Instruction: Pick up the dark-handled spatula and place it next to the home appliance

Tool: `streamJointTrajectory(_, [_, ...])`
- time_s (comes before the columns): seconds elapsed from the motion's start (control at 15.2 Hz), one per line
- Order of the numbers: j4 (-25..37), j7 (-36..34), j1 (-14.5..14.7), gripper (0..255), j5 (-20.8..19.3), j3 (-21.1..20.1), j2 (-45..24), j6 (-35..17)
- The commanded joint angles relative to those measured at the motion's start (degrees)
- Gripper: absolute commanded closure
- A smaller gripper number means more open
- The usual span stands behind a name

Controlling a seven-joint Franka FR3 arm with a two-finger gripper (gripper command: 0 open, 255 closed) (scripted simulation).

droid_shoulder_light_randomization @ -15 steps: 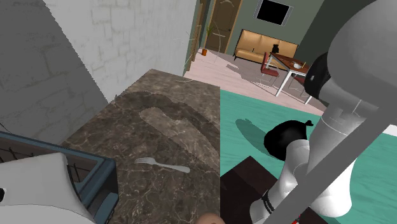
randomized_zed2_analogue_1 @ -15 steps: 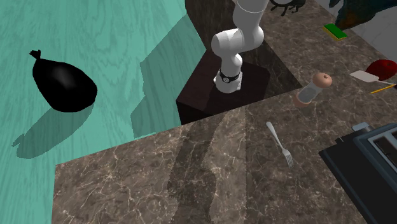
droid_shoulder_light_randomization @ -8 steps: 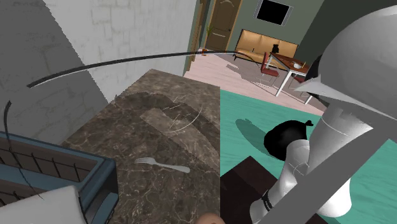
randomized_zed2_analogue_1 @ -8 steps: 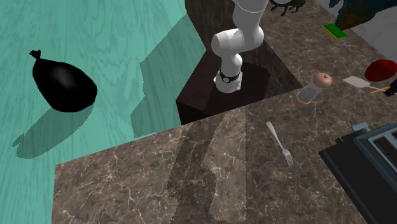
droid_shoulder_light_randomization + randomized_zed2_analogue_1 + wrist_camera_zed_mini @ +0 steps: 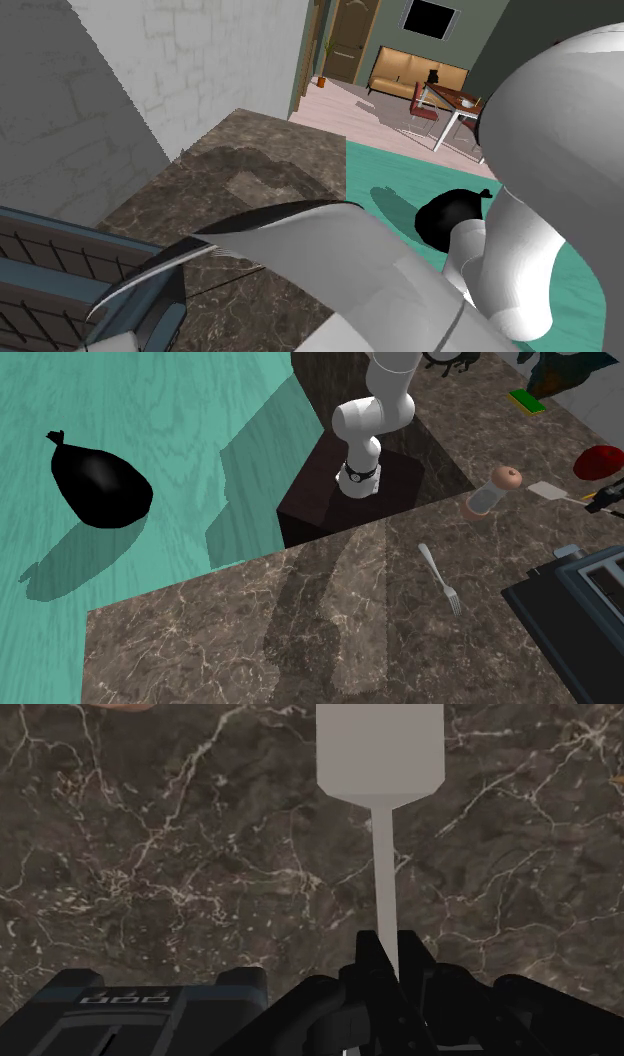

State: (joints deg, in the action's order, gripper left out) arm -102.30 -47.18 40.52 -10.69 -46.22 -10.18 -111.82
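Spatula (image 5: 381, 764): clamped in jaws, apparently airborne, carried nearer the appliance (image 5: 565, 620) over the surface (image 5: 300, 642) since a second ago. Placement pending.

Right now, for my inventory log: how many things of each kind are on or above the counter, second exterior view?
Fork: 1
Spatula: 1
Pepper grinder: 1
Green sponge: 1
Red rounded object: 1
Countertop appliance: 1
Unclear shapes at top edge: 2
Thin yellow object: 1
Total: 9

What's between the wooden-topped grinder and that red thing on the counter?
The pale blade of the spatula, clasped by the gripper, lies between the grinder and the red thing in the second exterior view.
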Motion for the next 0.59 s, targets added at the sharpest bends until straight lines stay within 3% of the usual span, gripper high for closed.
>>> streamJointTrajectory(0.0, [-1.15,-0.25,0.02,255,-0.31,0.1,-0.28,-1.36])
streamJointTrajectory(0.53, [-5.31,-1.83,0.49,255,-2.41,0.7,-2.35,-6.85])
